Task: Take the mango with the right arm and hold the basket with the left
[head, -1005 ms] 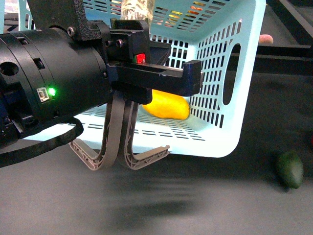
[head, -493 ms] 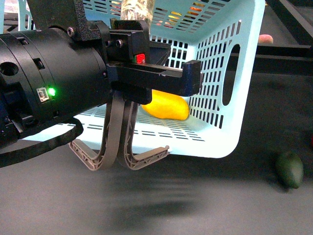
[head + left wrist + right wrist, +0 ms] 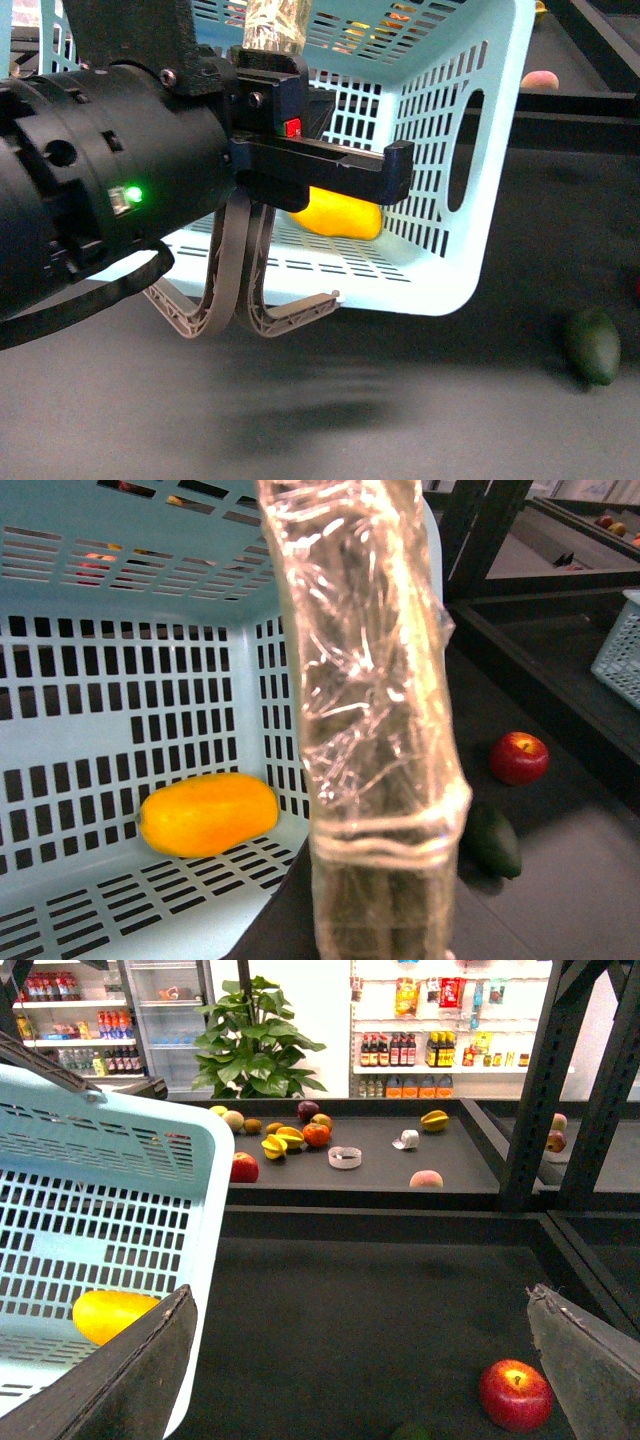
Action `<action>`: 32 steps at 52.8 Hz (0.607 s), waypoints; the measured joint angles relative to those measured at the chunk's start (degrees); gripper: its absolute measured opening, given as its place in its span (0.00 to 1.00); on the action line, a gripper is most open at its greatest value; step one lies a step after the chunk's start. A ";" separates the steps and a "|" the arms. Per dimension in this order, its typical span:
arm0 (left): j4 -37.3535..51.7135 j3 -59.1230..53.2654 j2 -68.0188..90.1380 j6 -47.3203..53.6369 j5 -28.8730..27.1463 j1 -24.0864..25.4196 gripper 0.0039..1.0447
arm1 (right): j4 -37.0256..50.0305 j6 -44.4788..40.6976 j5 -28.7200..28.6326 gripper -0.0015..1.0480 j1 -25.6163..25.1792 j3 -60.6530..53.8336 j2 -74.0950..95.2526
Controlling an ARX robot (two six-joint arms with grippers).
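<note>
Left arm (image 3: 110, 190): black housing, filling the left of the front view, with the green indicator lamp (image 3: 132, 193) lit. The left gripper (image 3: 245, 300) shows two grey ribbed curved members below the housing. Their shanks lie side by side and their tips curl apart. In the left wrist view a column wrapped in clear film (image 3: 380, 730) blocks the centre. It cannot be told whether the left jaws are closed or whether they hold anything.

Basket (image 3: 470, 270): light blue, slotted, tilted with its opening toward the robot, partly behind the left arm.

Mango (image 3: 335, 215): bright yellow. It lies on its side inside the basket on the lower slotted panel, close to the rear wall. It is free of both grippers.

Bench (image 3: 400, 420): dark surface. A dark green fruit (image 3: 592, 345) rests on it to the right of the basket, apart from it. A red apple (image 3: 519, 757) lies near that fruit.

Right gripper (image 3: 360, 1295): jaws spread wide and empty. Its fingers (image 3: 120, 1380) frame the bench, with the basket at one side.
</note>
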 joint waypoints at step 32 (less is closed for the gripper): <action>-29.33 27.89 16.83 -55.32 -23.45 17.20 0.07 | 0.00 0.00 -0.02 0.92 0.00 0.00 -0.04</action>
